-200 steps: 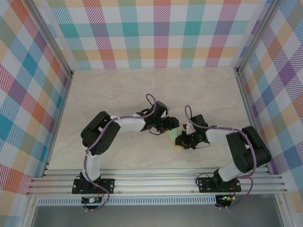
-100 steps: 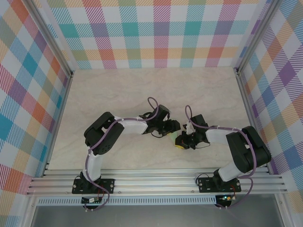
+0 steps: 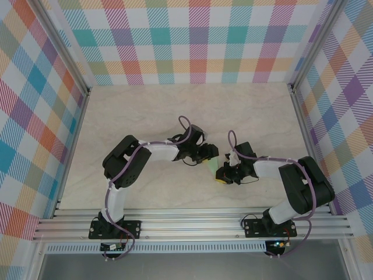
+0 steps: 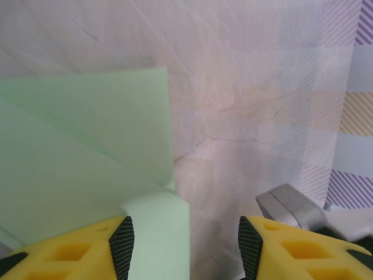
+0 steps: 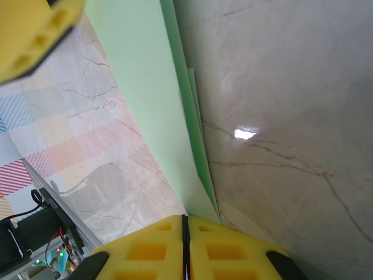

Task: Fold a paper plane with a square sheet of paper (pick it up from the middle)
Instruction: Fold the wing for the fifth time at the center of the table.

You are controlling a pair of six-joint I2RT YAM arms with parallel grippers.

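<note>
1 folded paper sheet [image 5: 143, 87]: right gripper [image 5: 185, 224] clamped on it, left gripper [image 4: 183, 239] half-open, holding nothing

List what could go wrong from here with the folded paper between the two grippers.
1. The right gripper is shut on just a narrow end of the paper; a tug might slip or tear it.
2. The left gripper is open with only a paper corner between its fingers; closing here could crumple that corner.
3. In the top view the two grippers sit very close, so a small move risks a bump.
</note>
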